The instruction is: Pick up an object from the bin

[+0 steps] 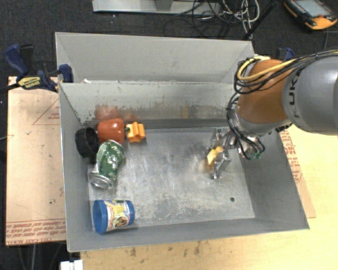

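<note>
- The gripper (pixel 217 167) is down inside the bin (pixel 158 103), right of the floor's centre, with open floor around it.
- The jaws are clamped on a small yellow object (pixel 213 156), which shows between the two fingers just above their tips.
- Judgement: the grasp is made. The lift is not confirmed, since the fingertips are low against the bin floor and I cannot tell whether the yellow object is clear of it.
- The other contents lie well apart from the gripper, along the left side of the bin.
- In the far-left corner are a black round item (pixel 85 142), an orange-red rounded item (pixel 111 130) and a small orange block (pixel 135 132) just beside it.
- A green can (pixel 108 162) lies on its side below these, close against the black item.
- A blue canister (pixel 112 215) lies on its side near the front-left corner, apart from the rest.
- Remaining, as judged: raise the yellow object above the bin walls with the grip kept. The piece is small, so it may slip.
</note>
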Controlling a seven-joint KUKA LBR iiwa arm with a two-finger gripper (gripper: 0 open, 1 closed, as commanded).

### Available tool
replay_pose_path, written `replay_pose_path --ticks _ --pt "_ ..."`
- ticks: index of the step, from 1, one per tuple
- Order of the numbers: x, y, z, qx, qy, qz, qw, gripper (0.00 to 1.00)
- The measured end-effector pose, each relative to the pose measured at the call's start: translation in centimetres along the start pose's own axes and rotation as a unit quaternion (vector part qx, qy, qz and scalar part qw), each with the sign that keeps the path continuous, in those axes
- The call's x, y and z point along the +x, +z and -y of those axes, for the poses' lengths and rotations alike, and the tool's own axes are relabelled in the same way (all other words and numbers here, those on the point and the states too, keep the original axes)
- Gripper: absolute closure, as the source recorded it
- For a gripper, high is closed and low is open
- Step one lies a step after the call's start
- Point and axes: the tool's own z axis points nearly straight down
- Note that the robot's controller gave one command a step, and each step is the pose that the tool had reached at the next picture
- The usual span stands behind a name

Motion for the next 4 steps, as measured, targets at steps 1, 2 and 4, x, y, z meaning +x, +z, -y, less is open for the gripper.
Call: replay_pose_path --ticks 1,2,4 --pt "0.3 -1.9 -0.1 -0.001 0.0 -0.0052 1.0 1.0" --pt "0.2 -3.9 0.0 0.0 0.0 -0.0033 1.0 1.0" --pt "0.0 -5.7 0.0 0.0 0.0 -0.0013 1.0 1.0"
